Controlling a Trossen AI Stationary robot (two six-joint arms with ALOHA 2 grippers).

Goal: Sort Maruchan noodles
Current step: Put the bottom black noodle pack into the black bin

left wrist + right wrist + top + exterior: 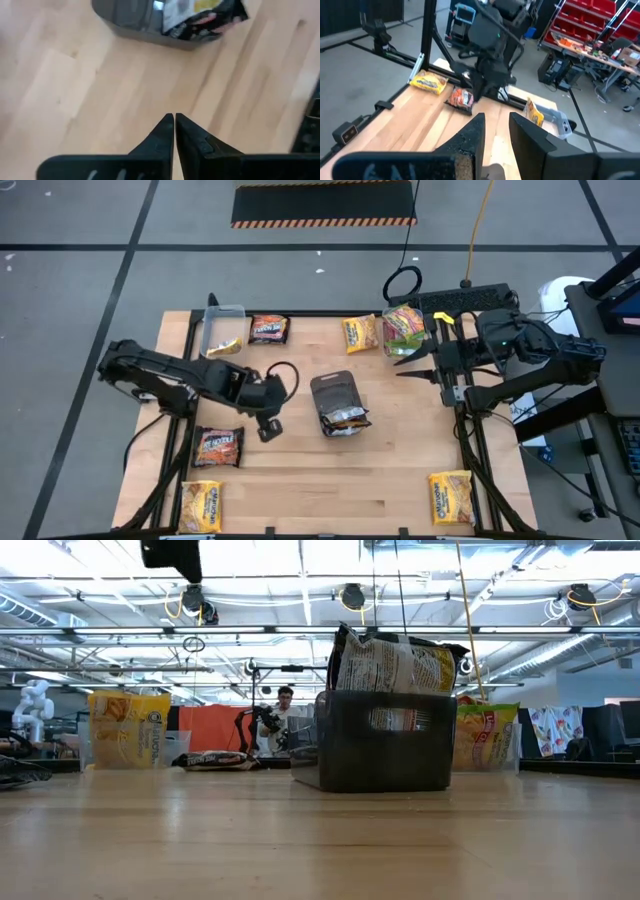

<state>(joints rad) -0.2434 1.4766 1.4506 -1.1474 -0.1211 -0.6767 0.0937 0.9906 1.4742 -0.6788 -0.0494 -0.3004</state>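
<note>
hovering left gripper [270,427] (jaws closed) beside tray [333,388], right gripper [406,364] parted

Red packet below left arm reads 'NOODLE' in high view. Yellow noodle packet [128,730] in low view carries dark vertical lettering, too small to make out. Packets in dark tray [385,753] show print, illegible. Left claw [174,120] base bears pale marks, unreadable. No numbers or signs legible.
</note>
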